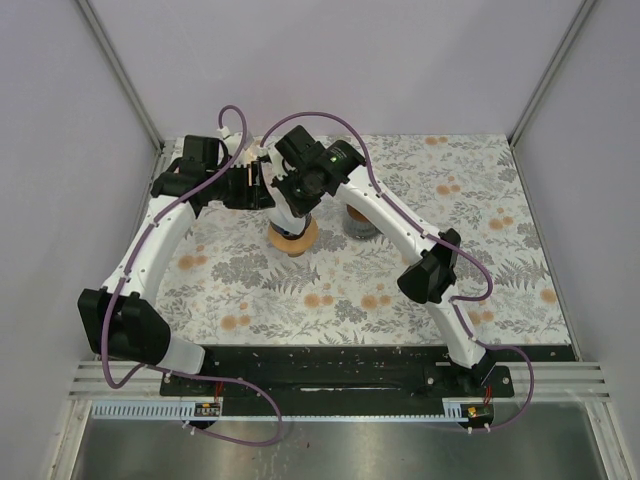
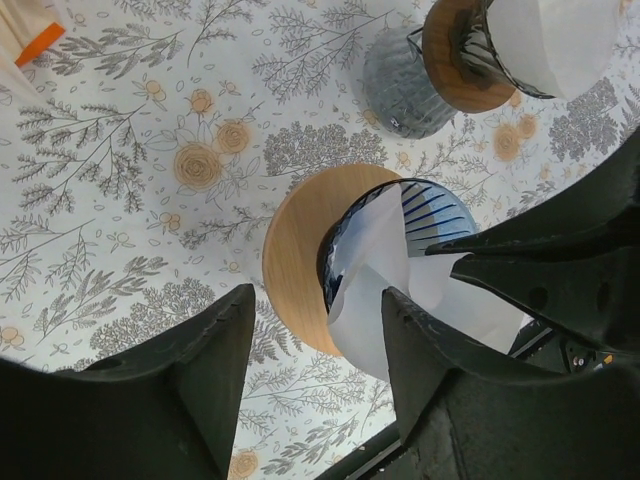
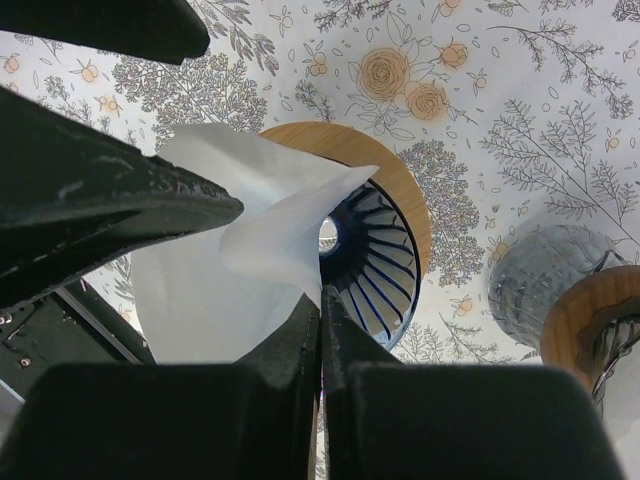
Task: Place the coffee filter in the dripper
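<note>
Two ribbed cone drippers with round wooden collars: a blue dripper (image 2: 425,212) and, near it, a dark dripper (image 2: 465,55). Two paper filters: a white paper filter (image 2: 375,270) at the blue dripper, another white filter (image 2: 555,40) in the dark dripper. One grey ribbed glass cup (image 2: 400,90) near the blue dripper.

Thin matt white paper filter (image 3: 200,290), glossy ribbed blue dripper (image 3: 375,280), smooth wooden collar (image 3: 340,140).
</note>
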{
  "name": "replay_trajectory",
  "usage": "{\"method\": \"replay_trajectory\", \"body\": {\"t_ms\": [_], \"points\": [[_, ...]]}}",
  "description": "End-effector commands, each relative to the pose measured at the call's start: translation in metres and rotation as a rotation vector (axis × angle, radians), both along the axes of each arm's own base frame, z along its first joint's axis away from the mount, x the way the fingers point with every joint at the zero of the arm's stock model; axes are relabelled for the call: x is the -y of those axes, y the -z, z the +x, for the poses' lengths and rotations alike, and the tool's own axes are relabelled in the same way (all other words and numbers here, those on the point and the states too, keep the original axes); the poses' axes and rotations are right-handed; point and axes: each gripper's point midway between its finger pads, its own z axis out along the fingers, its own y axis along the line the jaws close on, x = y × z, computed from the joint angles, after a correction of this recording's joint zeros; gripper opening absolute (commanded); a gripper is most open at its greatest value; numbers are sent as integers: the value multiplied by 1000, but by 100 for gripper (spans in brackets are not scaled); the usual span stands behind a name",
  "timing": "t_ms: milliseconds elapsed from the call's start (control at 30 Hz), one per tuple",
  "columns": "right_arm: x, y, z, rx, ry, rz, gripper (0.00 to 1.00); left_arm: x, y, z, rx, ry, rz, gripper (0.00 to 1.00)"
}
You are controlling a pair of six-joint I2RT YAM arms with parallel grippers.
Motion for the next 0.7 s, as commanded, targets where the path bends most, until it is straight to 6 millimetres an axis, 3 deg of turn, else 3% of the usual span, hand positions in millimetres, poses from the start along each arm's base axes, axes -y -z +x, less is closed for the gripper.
{"method": "replay_trajectory", "body": {"t_ms": [0, 133, 333, 500, 667], "points": [[-4, -10, 4, 10, -1, 47, 0, 8, -21, 3, 117, 91, -15, 58], [-2, -17, 4, 20, 12, 60, 0, 5, -33, 9, 236, 155, -17, 61], [-2, -26, 1, 20, 10, 79, 2, 12, -33, 12, 357, 299, -72, 72], [0, -25, 0, 12, 12, 78, 4, 2, -37, 18, 428, 311, -194, 75], [0, -28, 1, 14, 17, 86, 7, -2, -31, 15, 460, 324, -165, 77]]}}
